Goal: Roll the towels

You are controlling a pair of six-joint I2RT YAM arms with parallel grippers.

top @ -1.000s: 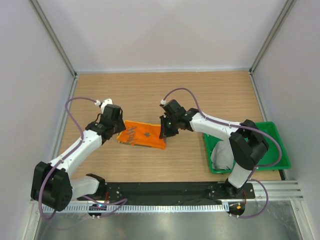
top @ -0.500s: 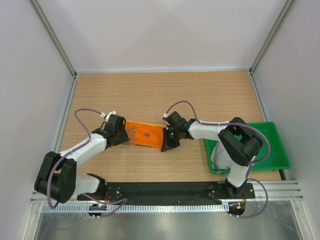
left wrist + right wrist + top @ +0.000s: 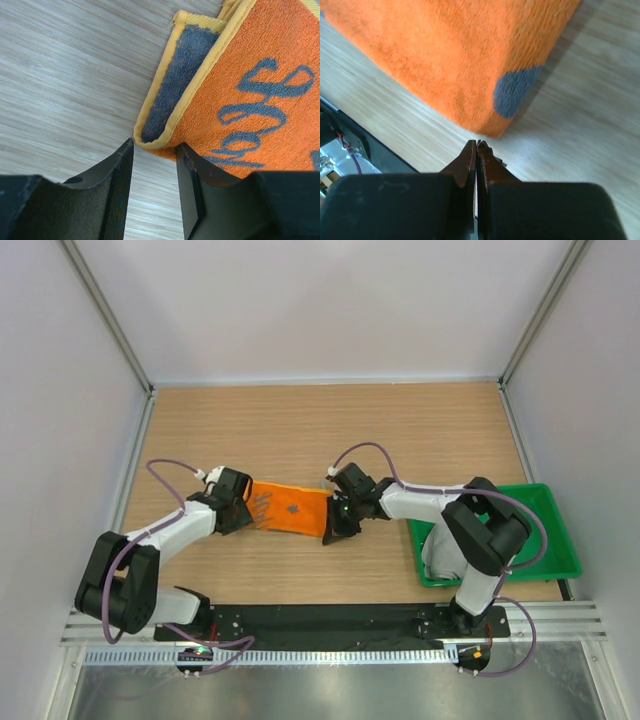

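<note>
The dark grey and orange towel [image 3: 290, 508] lies flat on the wooden table with its orange back up and blue-grey print showing. My left gripper [image 3: 246, 513] is open at its left end. In the left wrist view [image 3: 155, 147] the towel's corner [image 3: 180, 85], folded over to show dark grey with a yellow edge, sits right at the fingertips. My right gripper [image 3: 333, 527] is shut and empty at the right end. In the right wrist view [image 3: 477, 142] the towel's corner [image 3: 445, 60] lies just ahead of the tips. The light grey towel [image 3: 443, 552] lies bunched in the tray.
A green plastic tray [image 3: 545, 540] stands at the right near corner of the table. White walls with metal posts close in the left, right and back. A black base rail [image 3: 330, 620] runs along the near edge.
Both grippers have moved toward the near side and down to the towel's ends. The towel still lies flat. Little differs over the last half second.
</note>
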